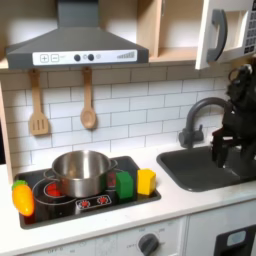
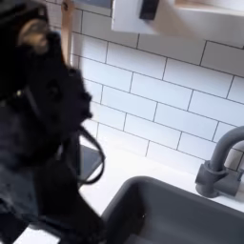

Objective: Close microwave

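Note:
The white microwave [image 1: 226, 32] sits high at the first exterior view's right, on a wooden shelf. Its door carries a grey vertical bar handle [image 1: 218, 36] and looks swung slightly outward from the box. My black arm stands below it over the sink, with the gripper [image 1: 228, 152] pointing down, well under the door and not touching it. Its fingers are wide open. In the second exterior view the microwave's underside [image 2: 129, 14] shows at the top and my arm [image 2: 48, 124] is a dark mass on the left.
A grey faucet [image 1: 200, 115] [image 2: 224, 162] curves over the dark sink [image 1: 200, 172] [image 2: 162, 214]. A steel pot [image 1: 80, 172] stands on the stove [image 1: 90, 203] with a toy vegetable and two toy blocks around it. A grey range hood [image 1: 75, 45] and two hanging wooden utensils [image 1: 88, 100] are at the first exterior view's left.

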